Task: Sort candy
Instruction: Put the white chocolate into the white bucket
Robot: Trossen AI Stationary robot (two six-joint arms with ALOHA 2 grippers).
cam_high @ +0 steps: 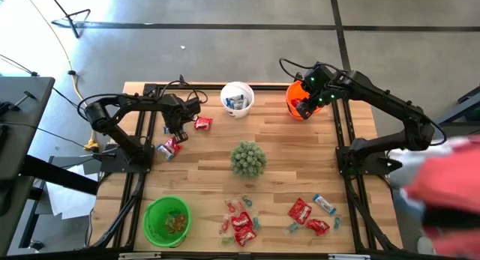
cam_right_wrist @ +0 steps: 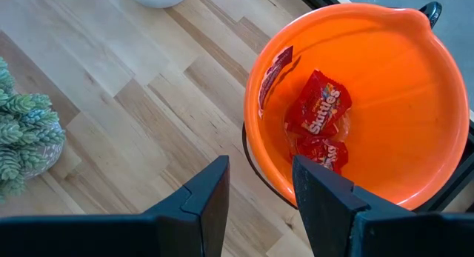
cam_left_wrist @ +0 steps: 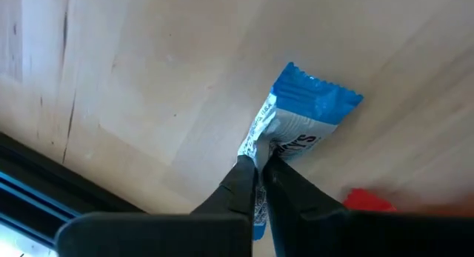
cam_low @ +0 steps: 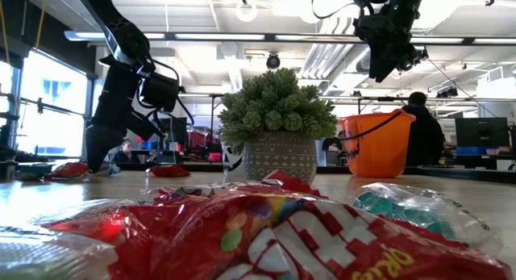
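- Left gripper [cam_left_wrist: 259, 168] down at the wooden table [cam_high: 300, 159] near its left far part, pinched tight on a blue-and-white wrapper [cam_left_wrist: 300, 124] lying flat on the wood
- Red packet [cam_high: 202, 123] just beside it; another red packet with a blue piece [cam_high: 168, 148] nearer the left edge
- Right gripper [cam_right_wrist: 259, 184] hanging over the orange bucket [cam_right_wrist: 415, 79], fingers spread apart, holding nothing
- Red Skittles packets [cam_right_wrist: 318, 109] lying inside that bucket
- White bucket [cam_high: 237, 100] with blue-and-white sweets at the far middle; green bucket [cam_high: 166, 220] with small pieces at the near left
- Loose candy [cam_high: 241, 224] scattered along the near edge, in front of the spiky plant [cam_high: 247, 159]
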